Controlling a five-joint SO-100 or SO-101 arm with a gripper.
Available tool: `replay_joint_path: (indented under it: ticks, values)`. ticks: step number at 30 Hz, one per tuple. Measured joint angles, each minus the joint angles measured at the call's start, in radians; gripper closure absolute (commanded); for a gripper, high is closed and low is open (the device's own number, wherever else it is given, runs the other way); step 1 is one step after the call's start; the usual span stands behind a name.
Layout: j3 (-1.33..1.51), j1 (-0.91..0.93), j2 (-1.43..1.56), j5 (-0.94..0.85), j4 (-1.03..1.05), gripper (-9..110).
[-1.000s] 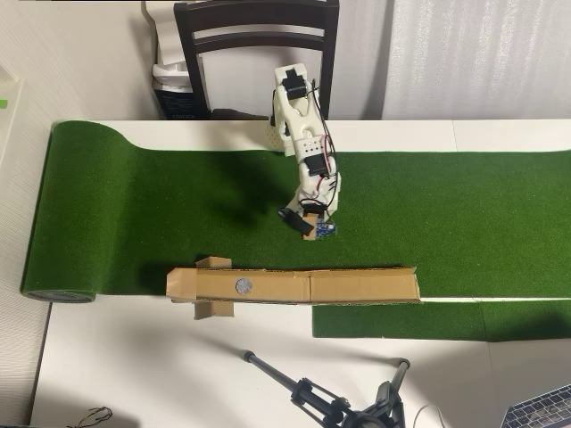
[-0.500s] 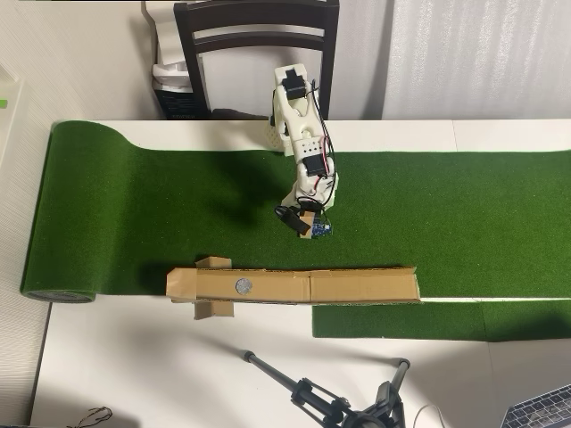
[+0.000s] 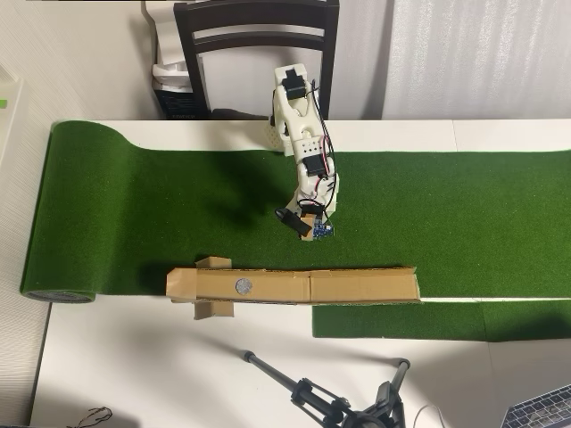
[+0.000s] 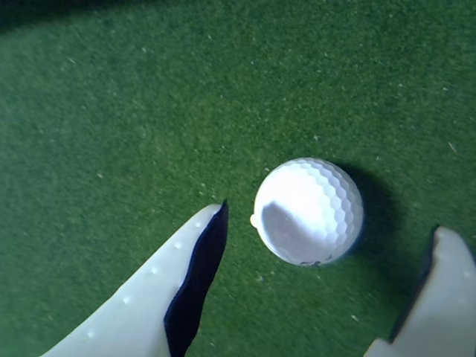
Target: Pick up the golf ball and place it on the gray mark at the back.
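Note:
In the wrist view the white dimpled golf ball [image 4: 309, 212] rests on the green turf between the two fingers of my gripper [image 4: 331, 219], which is open. One finger [image 4: 178, 275] sits just left of the ball and the other [image 4: 439, 297] further off to its right; neither touches it. From overhead, the gripper [image 3: 303, 225] points down at the turf in mid-table and the arm hides the ball. The gray mark [image 3: 242, 285] lies on the left part of the brown cardboard strip [image 3: 357, 285], below and left of the gripper.
Green turf [image 3: 134, 214] covers the table, with a roll at its left end. A dark chair [image 3: 257, 36] stands behind the arm's base. A black tripod [image 3: 330, 401] lies on the white table below the strip, and a laptop corner [image 3: 544, 412] shows at bottom right.
The arm's lower end has hardly moved in the overhead view; the strip and mark have not moved.

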Motion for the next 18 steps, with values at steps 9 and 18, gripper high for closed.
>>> replay_joint_path:
  ticks: [9, 18]
  values:
    - [-0.066, 0.0, -0.166, 0.012, 0.0, 58]
    - [-0.098, -0.002, -0.213, 0.012, 0.0, 58]
